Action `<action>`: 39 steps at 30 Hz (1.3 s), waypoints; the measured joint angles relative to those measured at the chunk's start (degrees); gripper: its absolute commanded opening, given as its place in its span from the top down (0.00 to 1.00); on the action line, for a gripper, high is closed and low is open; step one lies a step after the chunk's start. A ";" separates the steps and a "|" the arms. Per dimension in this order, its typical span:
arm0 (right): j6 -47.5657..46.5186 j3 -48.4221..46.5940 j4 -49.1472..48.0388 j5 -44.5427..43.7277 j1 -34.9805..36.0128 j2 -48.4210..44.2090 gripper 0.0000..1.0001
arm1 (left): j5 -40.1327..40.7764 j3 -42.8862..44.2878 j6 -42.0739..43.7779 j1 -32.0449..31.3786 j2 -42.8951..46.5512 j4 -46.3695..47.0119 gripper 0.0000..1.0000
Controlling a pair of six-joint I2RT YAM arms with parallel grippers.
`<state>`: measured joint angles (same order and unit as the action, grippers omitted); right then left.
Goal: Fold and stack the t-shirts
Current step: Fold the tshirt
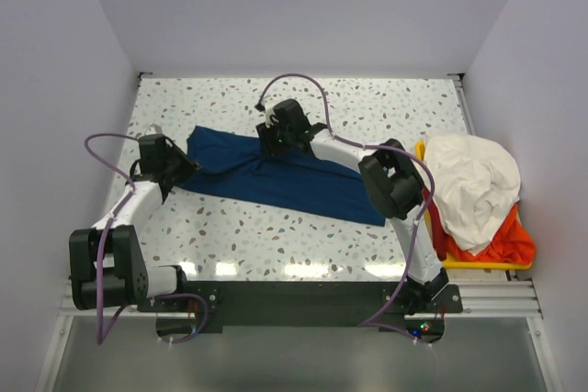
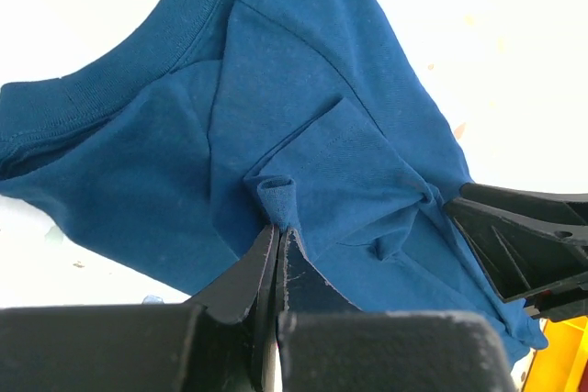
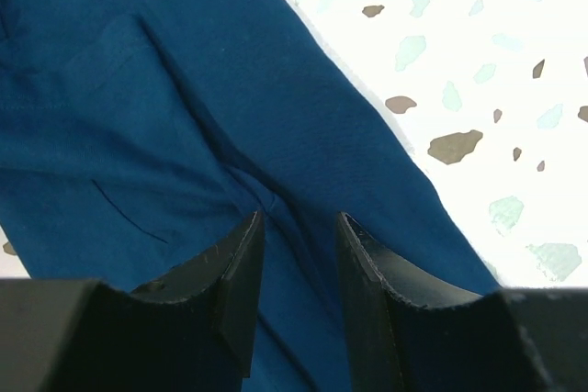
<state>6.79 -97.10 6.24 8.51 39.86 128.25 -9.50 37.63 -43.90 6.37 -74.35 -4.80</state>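
Speckled bench [image 1: 276, 240], navy t-shirt [image 1: 303, 185] spread mid-bench – left end effector [image 2: 278, 236] clamped on a pinch of cloth, right end effector [image 3: 296, 254] apart over the fabric – I'd grab firmly before pulling the fold.

The left gripper [image 2: 278, 236] had its jaws closed together on a small raised pucker of the navy t-shirt [image 2: 303, 135]. The cloth lay spread and creased on the pale bench [image 2: 514, 61], its ribbed collar [image 2: 101, 89] curving across the upper left. Folds ran from the pinched spot toward the right, where the black right gripper [image 2: 524, 245] met the fabric's edge. A sliver of yellow bin [image 2: 565, 355] showed at the lower right corner.
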 measured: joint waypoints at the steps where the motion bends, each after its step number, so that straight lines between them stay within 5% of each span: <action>1: -0.07 0.00 0.15 0.02 0.00 0.00 0.60 | -0.09 0.04 0.00 0.00 -0.09 0.02 1.00; 18: -0.42 0.00 0.59 0.26 0.07 2.43 0.63 | -0.59 0.17 0.00 0.00 -0.70 0.07 1.00; 21: -0.42 0.00 0.63 0.28 0.26 2.67 0.67 | -0.59 0.17 0.00 0.00 -0.70 0.07 1.00; 28: -0.55 0.00 0.70 0.70 0.26 2.64 0.96 | -0.85 0.70 0.00 0.00 -0.72 0.04 1.00; 39: -0.44 0.63 1.05 1.09 0.26 0.50 1.00 | -0.85 4.48 0.46 0.00 -0.59 -0.20 1.00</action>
<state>6.35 -96.47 7.29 9.61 40.12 128.75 -10.35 42.11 -43.44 6.37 -74.94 -4.99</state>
